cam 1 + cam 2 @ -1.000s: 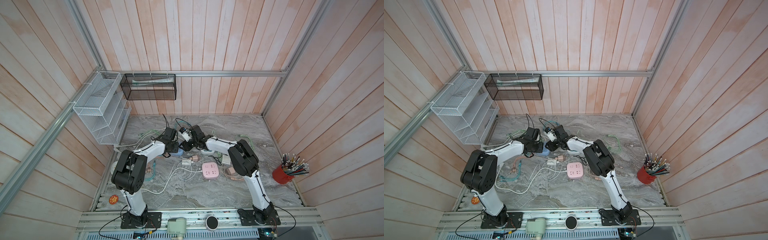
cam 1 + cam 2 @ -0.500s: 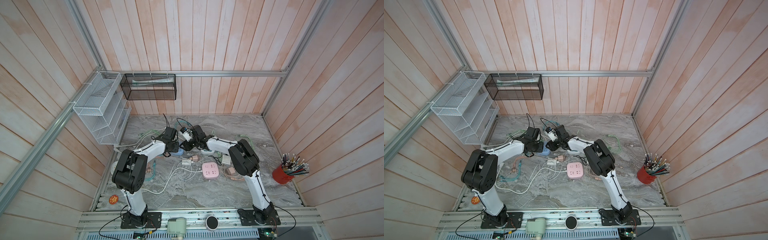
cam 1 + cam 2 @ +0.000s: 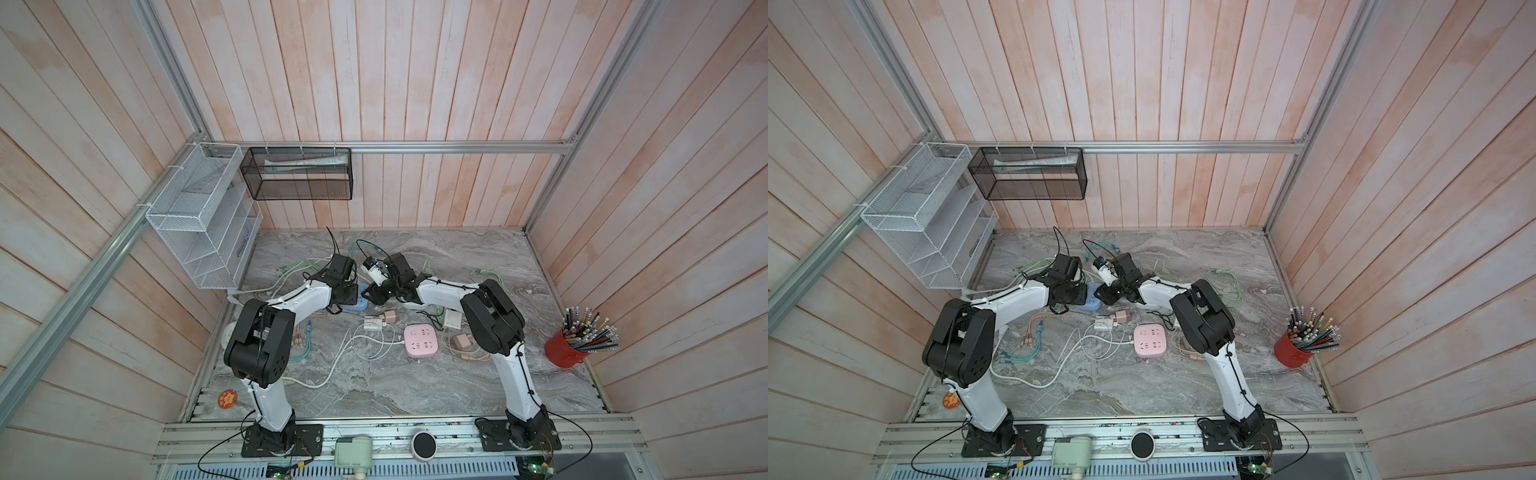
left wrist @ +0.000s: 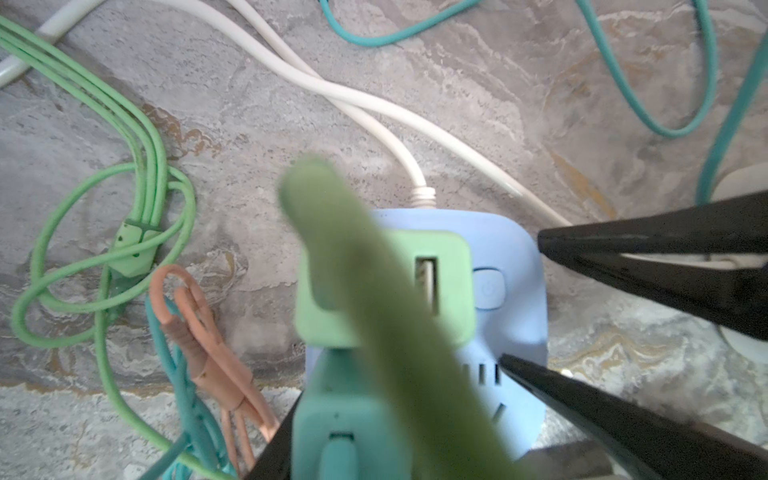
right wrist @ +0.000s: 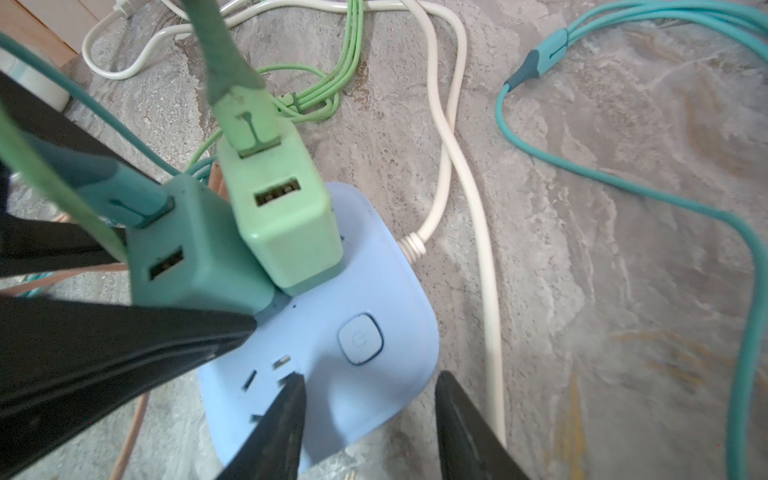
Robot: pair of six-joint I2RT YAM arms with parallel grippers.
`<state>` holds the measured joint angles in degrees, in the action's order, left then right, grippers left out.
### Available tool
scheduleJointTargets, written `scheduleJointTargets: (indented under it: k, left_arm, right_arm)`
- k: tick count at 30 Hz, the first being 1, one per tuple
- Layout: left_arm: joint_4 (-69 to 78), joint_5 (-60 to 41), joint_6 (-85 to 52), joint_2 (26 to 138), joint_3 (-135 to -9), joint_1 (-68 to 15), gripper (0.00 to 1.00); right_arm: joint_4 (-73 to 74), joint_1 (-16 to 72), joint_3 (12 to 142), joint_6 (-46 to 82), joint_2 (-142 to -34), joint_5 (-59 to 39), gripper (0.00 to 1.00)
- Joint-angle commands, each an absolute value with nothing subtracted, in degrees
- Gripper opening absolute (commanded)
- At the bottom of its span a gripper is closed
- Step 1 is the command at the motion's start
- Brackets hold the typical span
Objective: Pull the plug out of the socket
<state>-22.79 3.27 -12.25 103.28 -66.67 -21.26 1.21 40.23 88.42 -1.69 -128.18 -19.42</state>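
Observation:
A blue socket point(image 3: 358, 306) point(image 3: 1091, 304) lies on the marble table between both arms. Two plugs stand in it, a teal plug point(image 5: 199, 257) point(image 4: 332, 415) and a light green plug point(image 5: 286, 220) point(image 4: 453, 257), each with a cable rising from its top. My left gripper point(image 3: 347, 297) point(image 4: 353, 432) is shut on the teal plug, and the right wrist view shows its black fingers point(image 5: 124, 345) pressed on two sides. My right gripper point(image 3: 372, 297) point(image 5: 370, 382) is open around the socket's point(image 5: 395, 291) corner. One of its fingers rests on the socket's face and the other hangs just off the edge.
A pink socket point(image 3: 420, 340) and loose adapters point(image 3: 390, 318) lie nearer the front, among white, green, teal and salmon cables. A red pencil cup point(image 3: 565, 349) stands at the right wall. Wire racks point(image 3: 195, 232) hang on the left and back walls.
Both arms stay almost where they were over the blue socket. The left jaws have closed the last bit on the teal plug.

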Motion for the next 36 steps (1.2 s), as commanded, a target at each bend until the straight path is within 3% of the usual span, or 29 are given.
scheduleJointTargets:
  k: [1, 7, 22, 27, 32, 36]
  left_arm:
    - [-21.65, 2.11, -12.58, 101.16, -69.95, -21.8, 0.27]
    - [-21.4, 2.23, -11.35, 100.63, -68.26, -22.41, 0.26]
    - [-19.92, 2.65, -11.32, 100.39, -67.87, -23.13, 0.26]
    - [-19.03, 1.72, -11.32, 100.37, -67.71, -23.29, 0.26]
    - [-18.6, 1.58, -11.47, 100.28, -67.84, -23.56, 0.26]
    - [-17.55, 1.08, -11.99, 99.49, -67.82, -23.48, 0.26]
  right_arm:
    - [-7.06, 39.75, 86.61, -1.88, -130.17, -15.76, 0.51]
    - [-5.52, 37.27, 88.7, 2.42, -130.46, -22.3, 0.55]
    - [-9.43, 38.05, 93.24, 1.41, -133.64, -23.84, 0.74]
    - [-10.66, 38.91, 95.43, 1.15, -134.79, -23.82, 0.74]
    - [-12.98, 39.2, 97.31, 0.22, -136.23, -22.8, 0.59]
    - [-15.16, 39.54, 96.99, -2.1, -136.41, -19.71, 0.56]
